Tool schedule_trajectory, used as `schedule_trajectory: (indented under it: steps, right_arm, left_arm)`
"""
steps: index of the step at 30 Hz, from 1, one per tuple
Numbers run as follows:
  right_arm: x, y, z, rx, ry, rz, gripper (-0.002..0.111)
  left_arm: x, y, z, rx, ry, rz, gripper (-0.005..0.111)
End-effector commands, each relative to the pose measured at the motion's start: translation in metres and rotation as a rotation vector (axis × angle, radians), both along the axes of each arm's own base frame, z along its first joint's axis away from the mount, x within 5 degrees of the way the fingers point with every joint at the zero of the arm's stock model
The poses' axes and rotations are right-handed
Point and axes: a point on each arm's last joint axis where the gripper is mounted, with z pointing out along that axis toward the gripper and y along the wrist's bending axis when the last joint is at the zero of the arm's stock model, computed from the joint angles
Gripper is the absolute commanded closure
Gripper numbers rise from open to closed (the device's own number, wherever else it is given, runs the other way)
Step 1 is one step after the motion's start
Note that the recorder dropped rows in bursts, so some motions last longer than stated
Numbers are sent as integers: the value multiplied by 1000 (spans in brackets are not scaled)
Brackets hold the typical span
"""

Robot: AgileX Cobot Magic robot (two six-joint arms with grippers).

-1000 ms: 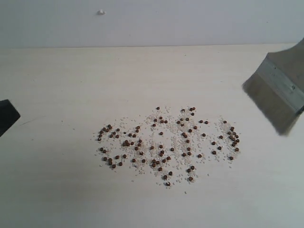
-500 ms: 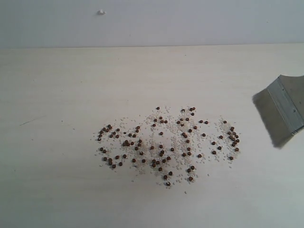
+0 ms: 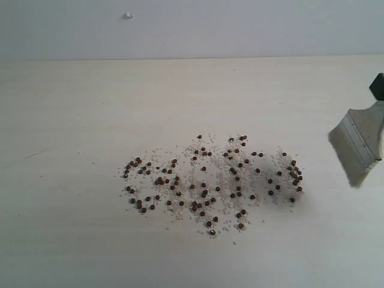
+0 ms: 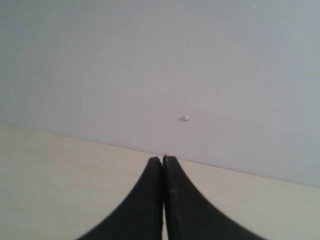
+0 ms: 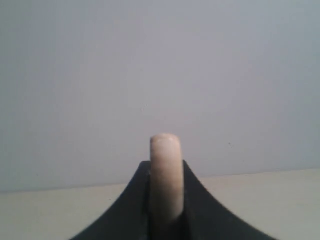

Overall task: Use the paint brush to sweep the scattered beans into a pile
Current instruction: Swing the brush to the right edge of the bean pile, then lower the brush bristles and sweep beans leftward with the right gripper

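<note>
So the right tool point(image 5: 165, 172) is clamped on the pale wooden handle of the wide flat paint brush point(image 3: 360, 144), holding it over the right edge of the pale worktop point(image 3: 90, 108) with the whitish bristles angled down toward the mess. Makes sense to me: starting outside the spread lets it drag everything inward. The tiny reddish-brown beans point(image 3: 210, 183), mixed with little white grains, lie scattered mid-worktop, near the bristles but untouched. The left tool point(image 4: 163, 161) is pinched closed on nothing, probably just parked out of the way.
</note>
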Motion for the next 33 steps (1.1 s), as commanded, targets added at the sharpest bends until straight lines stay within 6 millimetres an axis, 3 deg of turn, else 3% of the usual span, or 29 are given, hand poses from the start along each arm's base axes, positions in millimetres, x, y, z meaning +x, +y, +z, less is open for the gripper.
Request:
schedule_trajectory:
  steps: [1,6,13,23,33]
  right_arm:
    - [14,6,-10,-107,-61,38,108]
    - [26,1,-29,-104,7,-30,108]
    - [45,11,-43,-131,53,35,108]
    - [67,46,-62,-44,111,144,108]
    - [75,74,-85,204,198,90,108]
  left_arm:
    - [-1,-1,0,-34,-9,-10,107]
    - [-1,-1,0,-29,-11,-12,107]
    - [-1,-1,0,-25,-11,-11,107]
    - [-1,-1,0,-24,-11,-11,107]
    - [-1,-1,0,-24,-11,-11,107]
